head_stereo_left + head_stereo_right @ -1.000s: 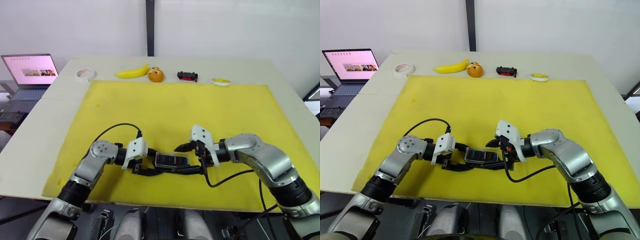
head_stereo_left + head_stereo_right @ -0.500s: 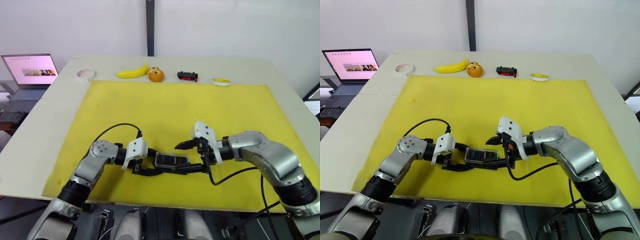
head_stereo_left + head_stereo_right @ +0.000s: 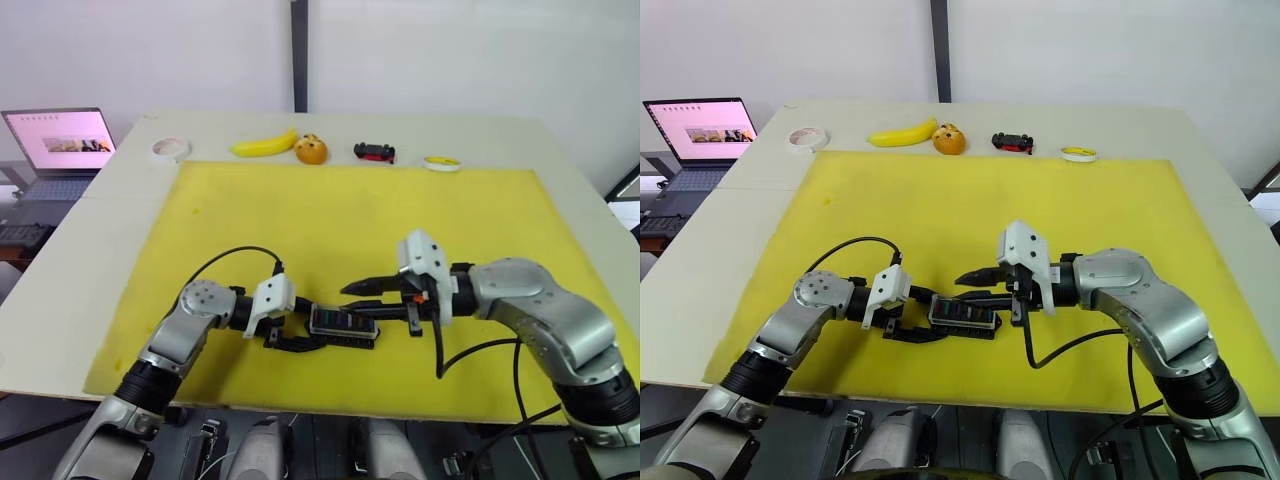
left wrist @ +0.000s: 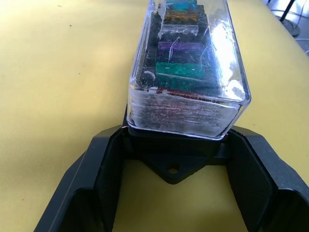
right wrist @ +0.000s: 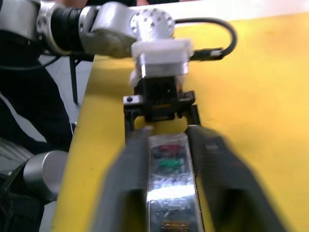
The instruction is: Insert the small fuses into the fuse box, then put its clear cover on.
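Yellow mat (image 3: 300, 220) covers most of the table (image 3: 90, 270); all the action is at its near edge, centre. Laptop (image 3: 62, 140), banana (image 3: 264, 146), an orange fruit (image 3: 311, 150), toy car (image 3: 375, 152) and two tape rolls sit along the far side, well apart from the work.

Change over the last second: right gripper (image 3: 365, 300) has lifted off the assembly and pulled back toward its own side. A second ago its fingers were down flanking the box; now they're raised just above the box's right end, closing, pinching nothing. Left gripper (image 3: 275, 338) hasn't moved: fingers closed on the box's left end, straddling the mounting tab, gripping the box to hold it steady.

My read: the right arm letting go means the cover placement is done or nearly so. Task looks to be at its end; only a seating check is left.

Fuse box (image 4: 174, 159): black, flat on the mat between the two grippers. Clear cover (image 4: 227, 63) is on top, glare along its edges, looks square on the base from the left wrist view. Small fuses (image 4: 181, 68) visible through it in a row: red, green, purple, whitish, brown, teal, all in slots. Can't tell if the cover has clicked fully home.
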